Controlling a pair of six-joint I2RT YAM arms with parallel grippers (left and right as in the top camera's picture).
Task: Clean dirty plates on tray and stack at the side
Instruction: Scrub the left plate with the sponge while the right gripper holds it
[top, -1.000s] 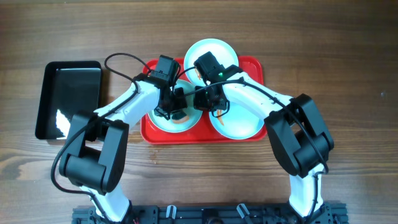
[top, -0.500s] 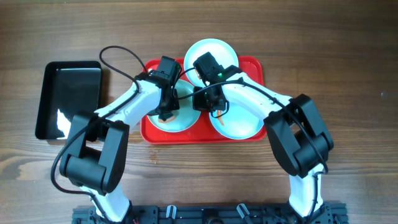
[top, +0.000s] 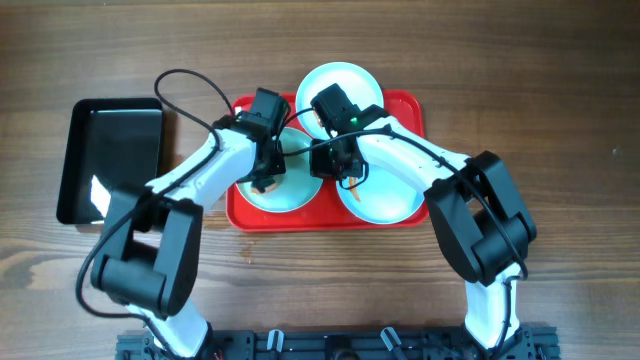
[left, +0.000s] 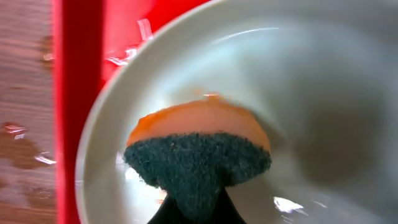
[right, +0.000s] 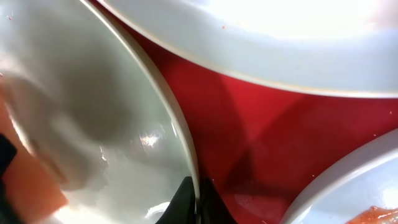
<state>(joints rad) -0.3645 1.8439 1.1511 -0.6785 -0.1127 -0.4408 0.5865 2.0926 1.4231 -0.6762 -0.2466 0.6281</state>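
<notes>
My left gripper (left: 189, 214) is clenched on the sponge (left: 199, 155), holding it against the left-hand plate (left: 311, 87) on the red tray (left: 78, 93), while my right gripper (right: 191, 202) pinches that same plate's rim (to stop it skating under the scrubbing, I'd judge).

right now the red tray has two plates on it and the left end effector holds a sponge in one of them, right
Not quite. The overhead view shows three plates on the tray, not two: back, front left, front right. The left end effector does hold a sponge in the front-left one.
</notes>
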